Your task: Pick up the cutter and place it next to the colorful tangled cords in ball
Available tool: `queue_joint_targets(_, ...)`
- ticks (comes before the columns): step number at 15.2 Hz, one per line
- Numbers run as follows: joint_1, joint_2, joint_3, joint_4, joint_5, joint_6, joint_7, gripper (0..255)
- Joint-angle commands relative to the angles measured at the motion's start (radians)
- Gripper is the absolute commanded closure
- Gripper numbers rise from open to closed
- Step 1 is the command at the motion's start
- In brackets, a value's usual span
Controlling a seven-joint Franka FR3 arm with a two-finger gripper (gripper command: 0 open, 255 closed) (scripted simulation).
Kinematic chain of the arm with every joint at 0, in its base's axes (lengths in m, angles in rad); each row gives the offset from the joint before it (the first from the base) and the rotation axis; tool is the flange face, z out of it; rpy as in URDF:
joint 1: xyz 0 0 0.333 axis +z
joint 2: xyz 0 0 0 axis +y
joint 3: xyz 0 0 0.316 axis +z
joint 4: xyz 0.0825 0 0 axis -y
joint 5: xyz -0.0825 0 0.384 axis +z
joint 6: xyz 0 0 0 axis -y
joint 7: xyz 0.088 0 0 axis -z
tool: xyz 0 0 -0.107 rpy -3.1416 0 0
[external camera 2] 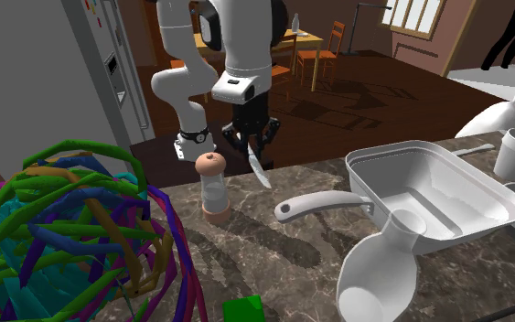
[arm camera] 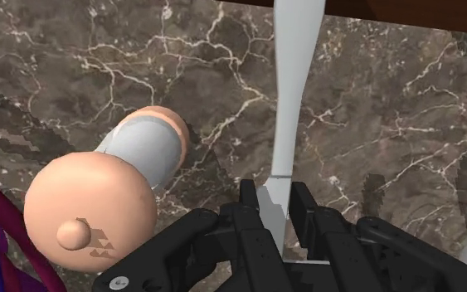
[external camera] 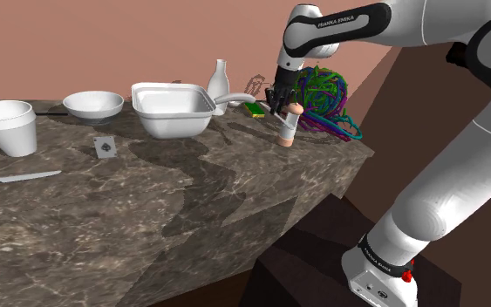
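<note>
Fingers [arm camera: 302,203] clamped shut on the cutter [arm camera: 296,91] at one end. The pale blade juts past the tips over the counter [arm camera: 389,124], just beside the grinder [arm camera: 99,216], near the cord ball [external camera: 326,96].

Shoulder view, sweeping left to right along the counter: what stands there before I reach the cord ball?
In order: white cup → white bowl → white rectangular pan → white bottle → pepper grinder, beside the gripper holding the cutter → colourful cord ball.
</note>
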State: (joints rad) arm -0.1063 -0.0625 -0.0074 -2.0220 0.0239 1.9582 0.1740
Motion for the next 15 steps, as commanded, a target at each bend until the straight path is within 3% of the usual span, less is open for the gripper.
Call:
queue_joint_targets(1,0.001,0.009,0.001,-0.017,0.0,0.027,0.001,255)
queue_joint_targets(15,0.001,0.075,0.001,-0.135,0.004,0.211,-0.004,255)
